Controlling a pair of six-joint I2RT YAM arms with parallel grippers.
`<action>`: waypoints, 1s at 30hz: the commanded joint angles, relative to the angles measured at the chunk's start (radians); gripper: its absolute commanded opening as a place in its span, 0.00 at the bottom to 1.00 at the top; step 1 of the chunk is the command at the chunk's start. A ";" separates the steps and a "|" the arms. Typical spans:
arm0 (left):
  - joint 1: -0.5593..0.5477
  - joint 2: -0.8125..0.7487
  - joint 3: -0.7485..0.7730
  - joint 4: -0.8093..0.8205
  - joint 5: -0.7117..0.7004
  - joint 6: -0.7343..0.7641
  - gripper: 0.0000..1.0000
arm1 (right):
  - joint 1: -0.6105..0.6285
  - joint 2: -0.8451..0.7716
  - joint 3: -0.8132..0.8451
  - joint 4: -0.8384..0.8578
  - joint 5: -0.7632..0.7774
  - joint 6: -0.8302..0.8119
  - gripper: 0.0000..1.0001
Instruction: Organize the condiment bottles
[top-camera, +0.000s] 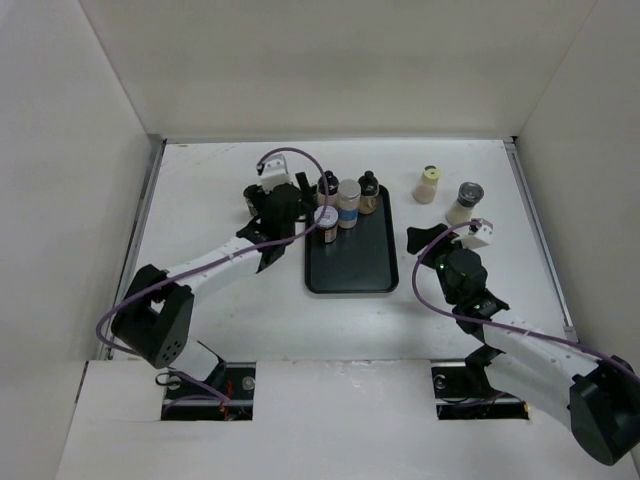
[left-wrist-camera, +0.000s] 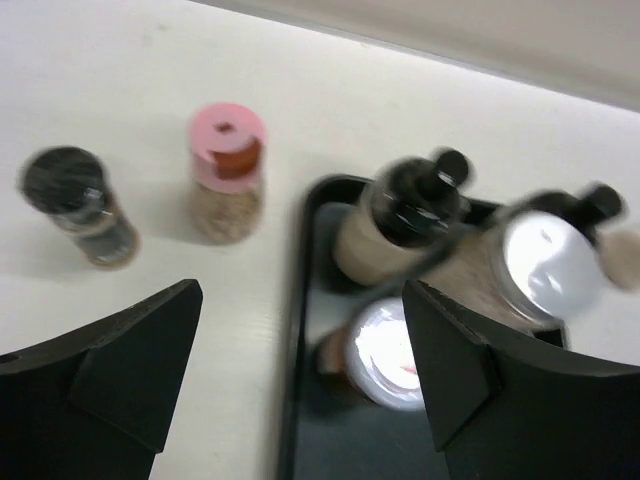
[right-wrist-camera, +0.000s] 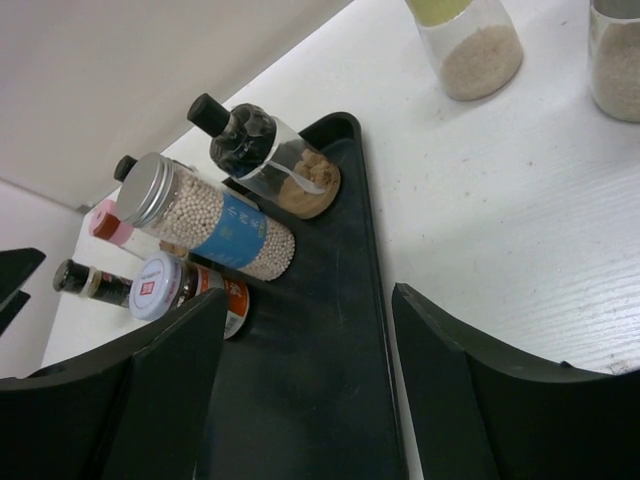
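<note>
A black tray holds a white-capped jar, a silver-capped blue-labelled jar and two black-capped bottles. A pink-capped jar and a black-capped grinder stand on the table left of the tray. A cream jar and a grey-capped jar stand right of it. My left gripper is open and empty over the tray's left rim, with the white-capped jar by its right finger. My right gripper is open and empty just right of the tray.
White walls enclose the table on the left, back and right. The near half of the tray is bare. The left arm stretches diagonally to the tray's far-left corner and leaves the bottle there visible in the top view.
</note>
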 joint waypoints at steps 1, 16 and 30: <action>0.091 0.012 0.050 -0.011 0.019 -0.014 0.81 | 0.007 0.007 0.035 0.046 -0.009 -0.009 0.72; 0.223 0.371 0.426 -0.121 0.113 0.093 0.75 | 0.018 0.031 0.047 0.047 -0.015 -0.019 0.74; 0.225 0.404 0.439 -0.117 0.088 0.086 0.39 | 0.018 0.016 0.039 0.047 -0.015 -0.020 0.74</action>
